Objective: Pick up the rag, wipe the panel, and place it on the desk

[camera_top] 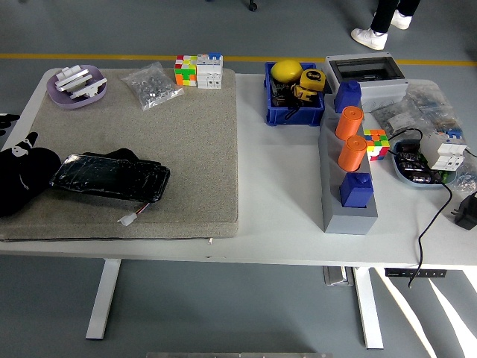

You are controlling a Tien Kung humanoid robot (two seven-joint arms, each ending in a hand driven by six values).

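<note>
Head view. A white bench [283,186] carries a beige felt mat [149,149] over its left half. On the mat's near-left part lies the panel [110,177], a flat black glossy slab set lengthwise left to right, with a thin wire and white connector [128,218] trailing off its near right corner. The left hand [22,175] enters from the left edge, where there is a black form at the mat's left margin, touching or just beside the panel's left end; whether the hand's fingers are open or closed cannot be told, and any other black item cannot be separated from the black hand there. A dark fold of material [123,154] shows just behind the panel's far edge.

At the mat's far left stands a lilac dish [74,93] holding white parts; beside it, a clear bag of small metal pieces [151,84]; further right, a colour cube and a white block [198,71]. Off the mat, a blue bin [292,104] contains a yellow object and a tape measure. A grey fixture [349,194] bears two blue and two orange cylinders. Far right: a grey enclosure [365,71], a second cube [376,143], and a black cable [436,216]. A person's shoes [369,37] appear at top.
</note>
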